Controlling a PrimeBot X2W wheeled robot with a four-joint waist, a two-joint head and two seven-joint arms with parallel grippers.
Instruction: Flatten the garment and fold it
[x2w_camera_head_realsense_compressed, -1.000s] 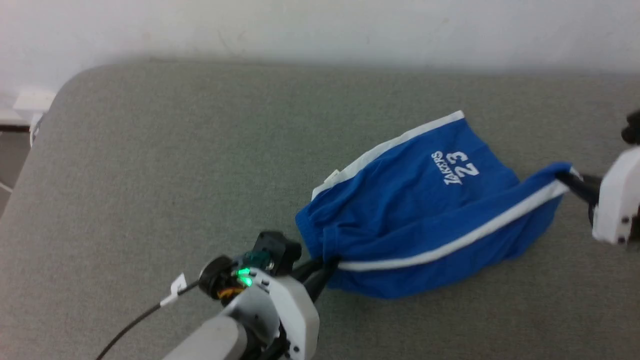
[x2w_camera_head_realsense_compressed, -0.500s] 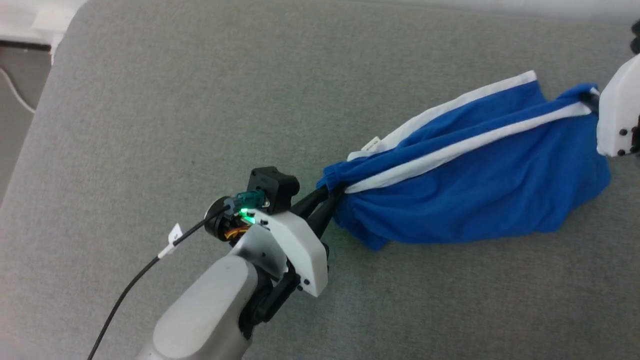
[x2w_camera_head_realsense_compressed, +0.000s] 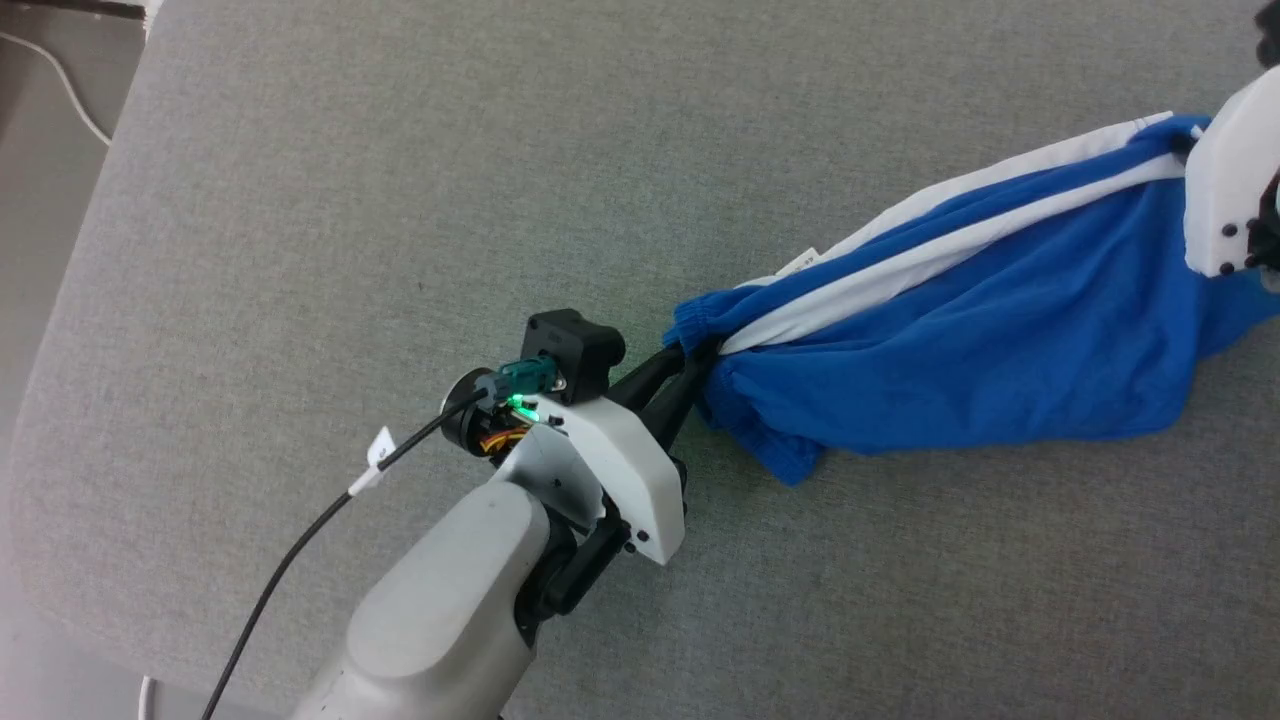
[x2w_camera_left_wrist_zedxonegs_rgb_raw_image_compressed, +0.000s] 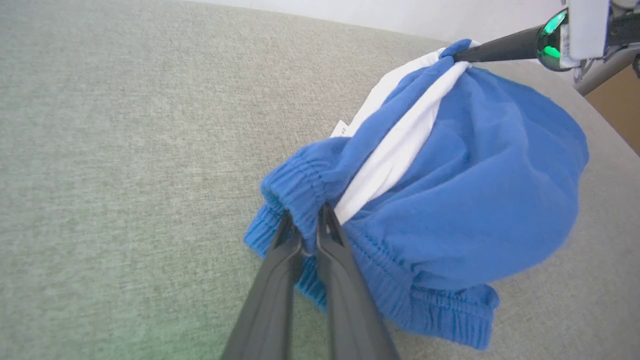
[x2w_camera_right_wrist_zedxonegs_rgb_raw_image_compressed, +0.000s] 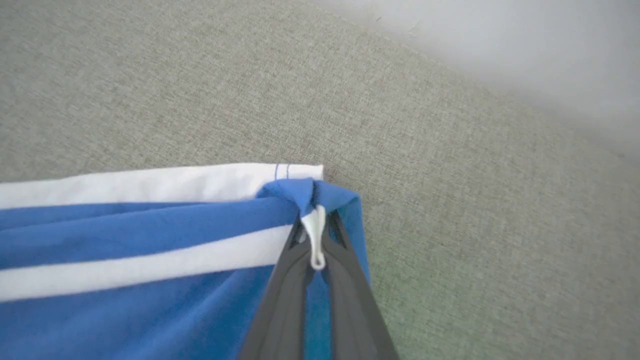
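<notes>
the left gripper (x2w_camera_left_wrist_zedxonegs_rgb_raw_image_compressed: 305, 235) has its two dark fingers pressed together on a pinch of the gathered elastic waistband (x2w_camera_left_wrist_zedxonegs_rgb_raw_image_compressed: 295, 185), nothing but cloth between the tips. the right gripper (x2w_camera_right_wrist_zedxonegs_rgb_raw_image_compressed: 315, 237) is clamped just as tight, nipping a corner where the white trim band (x2w_camera_right_wrist_zedxonegs_rgb_raw_image_compressed: 150, 267) meets the blue hem, a sliver of white squeezed out between its tips. the garment (x2w_camera_head_realsense_compressed: 980, 340) runs straight out ahead of the left fingers and ends at the right fingers, so its long axis lies along the line between the two pairs of tips, one arm at each end and neither nearer the middle. the edge with the trim looks taut between the two grips, while the bulk of the blue cloth sags to one side of that line and seems to rest bunched on the grey fabric surface (x2w_camera_head_realsense_compressed: 400, 220), a loose lobe of waistband drooping just below the left tips. a small white label (x2w_camera_head_realsense_compressed: 800, 263) pokes out on the other side of the taut edge. i judge a fold under way, the near trimmed edge carried over to the far one: the shorts lie doubled and rumpled, not spread. the coming move likely turns on that taut line, laying it down along the far white-trimmed edge and letting go to finish the fold
</notes>
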